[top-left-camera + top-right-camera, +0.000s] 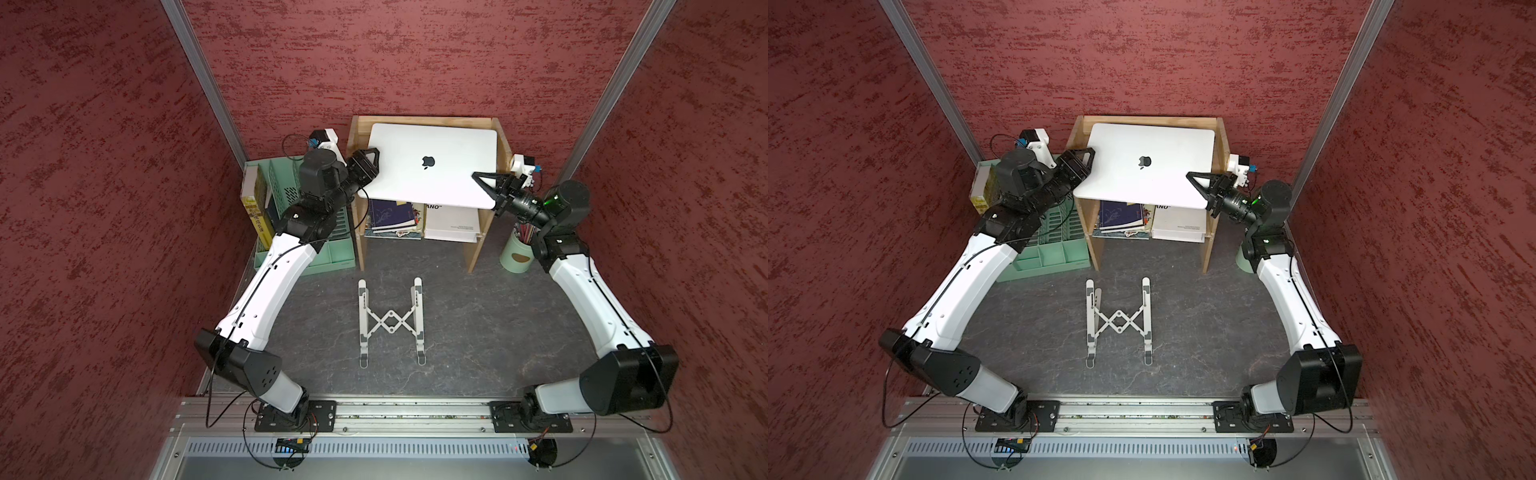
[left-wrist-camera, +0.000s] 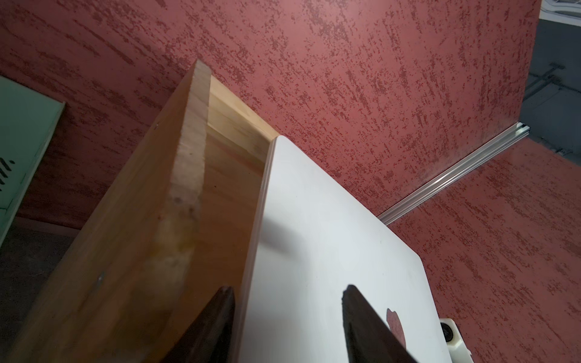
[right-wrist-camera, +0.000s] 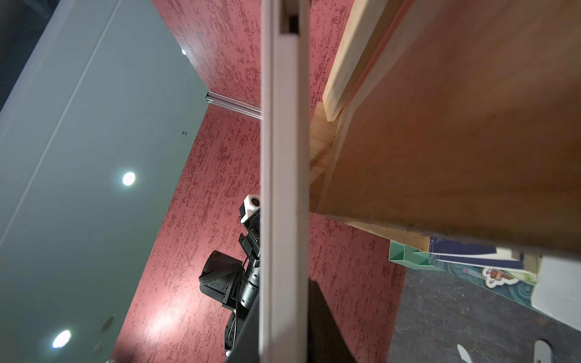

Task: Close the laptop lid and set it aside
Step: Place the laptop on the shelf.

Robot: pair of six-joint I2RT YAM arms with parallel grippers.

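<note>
Up at the near right corner of the laptop (image 1: 432, 143), the right gripper (image 1: 482, 181) is clamped on the edge, while the left gripper (image 1: 374, 164) has its jaws apart, straddling the left edge without pinching. The laptop lid (image 1: 399, 183) is shut and the thing lies across the top of the wooden shelf (image 1: 503, 141), near edge overhanging. Imo it's stiff, slick and heavy-ish for one corner pinch, so grab both side edges.

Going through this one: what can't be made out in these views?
- Light wooden shelf top: both top views, covered by the thin silver-white closed laptop; contact beneath unseen.
- White book, black title: both top views, cut by the laptop's front edge.
- Pale green pen cup: a top view, mostly behind the right arm.
</note>
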